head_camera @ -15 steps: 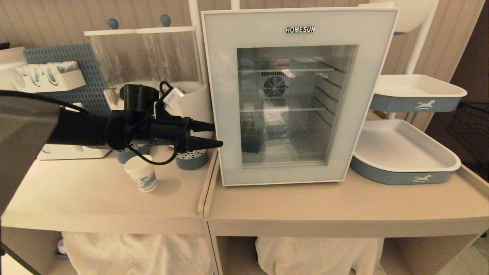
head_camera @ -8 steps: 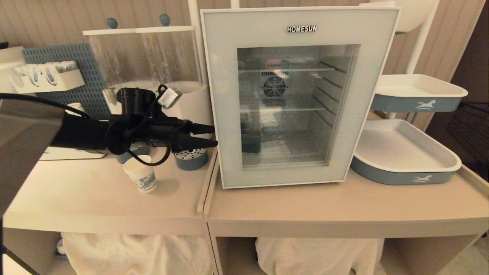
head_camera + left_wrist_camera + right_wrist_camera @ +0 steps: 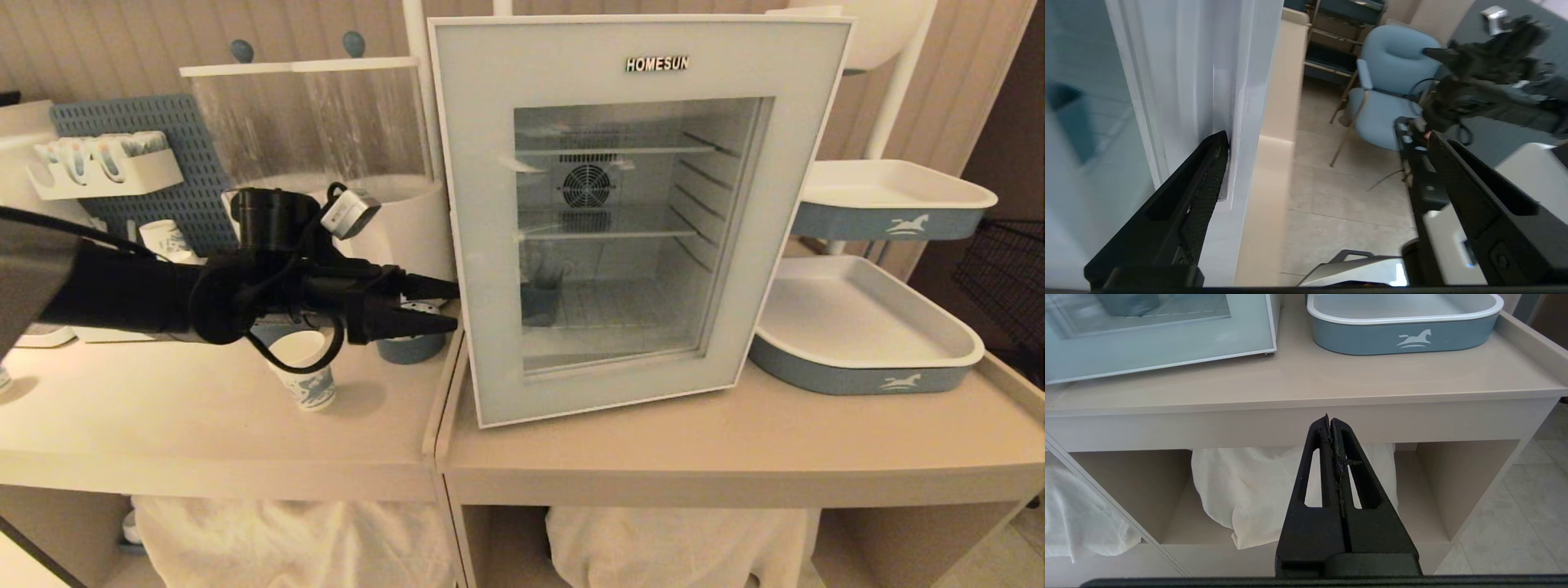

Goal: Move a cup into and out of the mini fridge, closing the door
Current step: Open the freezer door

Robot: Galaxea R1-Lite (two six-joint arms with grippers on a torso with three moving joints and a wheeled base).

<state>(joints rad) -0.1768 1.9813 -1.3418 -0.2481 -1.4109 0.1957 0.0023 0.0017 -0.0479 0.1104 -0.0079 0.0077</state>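
Observation:
The mini fridge [image 3: 608,233] stands on the right table, its wire shelves showing through the glass. Its door [image 3: 482,204] with HOMESUN lettering is ajar at the left edge. My left gripper [image 3: 454,306] is open and level at that edge; in the left wrist view [image 3: 1327,136] one finger [image 3: 1200,192] lies against the door's white side edge [image 3: 1237,102], the other is free in the air. The cup [image 3: 308,382], white with a blue print, stands upright on the left table under my left arm, partly hidden by a cable. My right gripper [image 3: 1329,418] is shut and empty below the table's front edge.
Two clear drink dispensers [image 3: 302,139] stand behind my left arm, with a blue pegboard and cup rack [image 3: 106,163] and another cup [image 3: 163,238]. Blue-and-white trays [image 3: 865,327] [image 3: 890,196] sit right of the fridge. White cloth [image 3: 1249,490] fills the shelves below.
The door's left edge has swung out from the fridge. My left gripper has drawn back a little, still open.

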